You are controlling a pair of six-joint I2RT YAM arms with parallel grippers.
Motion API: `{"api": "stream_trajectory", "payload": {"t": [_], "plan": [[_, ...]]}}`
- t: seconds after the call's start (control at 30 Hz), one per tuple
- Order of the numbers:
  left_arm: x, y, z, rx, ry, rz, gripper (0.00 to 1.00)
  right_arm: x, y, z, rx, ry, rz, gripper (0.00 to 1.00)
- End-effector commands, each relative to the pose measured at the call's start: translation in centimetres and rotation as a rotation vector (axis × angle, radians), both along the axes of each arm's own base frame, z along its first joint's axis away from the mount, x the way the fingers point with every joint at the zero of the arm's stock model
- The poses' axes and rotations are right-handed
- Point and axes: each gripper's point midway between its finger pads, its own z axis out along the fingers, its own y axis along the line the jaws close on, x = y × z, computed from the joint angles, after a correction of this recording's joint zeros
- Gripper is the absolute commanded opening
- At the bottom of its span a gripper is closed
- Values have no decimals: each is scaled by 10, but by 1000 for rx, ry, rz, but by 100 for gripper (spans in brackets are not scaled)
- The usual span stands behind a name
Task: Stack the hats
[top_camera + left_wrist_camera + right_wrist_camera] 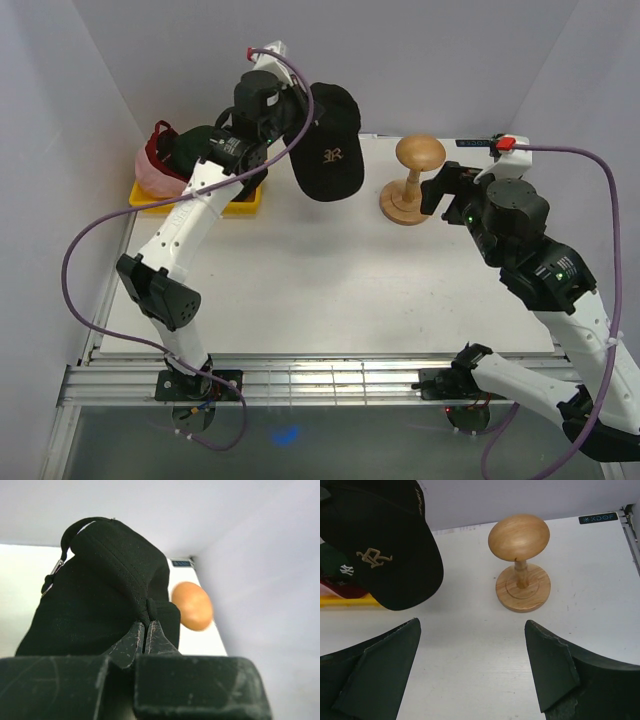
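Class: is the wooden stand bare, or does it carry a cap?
Bare. The stand shows its round top uncovered; the black cap hangs apart, pinched in the left gripper.

Left arm [190,215] reaches forward, wrist raised. Left gripper [146,626] jaws are pinched together on the black cap [325,145]. Right arm [555,285] bends inward. Right gripper [472,627] jaws are spread wide, holding nothing.

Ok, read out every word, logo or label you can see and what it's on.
"XDOF": dark label at the table's far corner.
"R" monogram: front of the black cap.
"NY" monogram: green cap behind it.
Lettering on the black cap's side: too blurred to read.
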Motion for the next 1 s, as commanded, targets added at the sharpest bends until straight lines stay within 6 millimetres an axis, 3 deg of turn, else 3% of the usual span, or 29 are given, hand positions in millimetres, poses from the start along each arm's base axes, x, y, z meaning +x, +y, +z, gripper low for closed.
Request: {"api": "stream_trajectory", "payload": {"t": [0.0,0.07,0.13,0.27,0.3,0.33,0.4,0.6,0.63,0.73,0.77,0.97], "plan": [[-23,-42,42,-133,-105,-131,0,-2,-21,0,2,-12,-100,89],[-24,-66,37,-137,-102,-175,0,-5,-24,-5,0,-4,-104,89],[-29,-84,49,-163,-132,-222,0,-8,-26,-6,13,-7,-109,89],[-27,-112,50,-197,-143,-271,0,-12,-28,-11,21,3,-107,89],[-19,-122,36,-195,-116,-279,0,-12,-28,-12,18,5,-106,89],[-18,-126,39,-213,-116,-285,0,-13,-29,-11,20,3,-106,89],[-13,-145,20,-211,-95,-316,0,-15,-31,-9,24,0,-114,89],[-11,-195,-16,-246,-93,-411,0,-17,-32,-6,29,-9,-109,89],[-4,-205,-38,-232,-60,-408,0,-17,-31,-8,27,-5,-106,89],[3,-217,-54,-242,-34,-425,0,-17,-30,-12,28,2,-99,89],[7,-223,-69,-230,-12,-426,0,-17,-29,-15,22,9,-98,89],[19,-222,-108,-178,58,-362,0,-16,-25,-23,20,26,-81,89]]}}
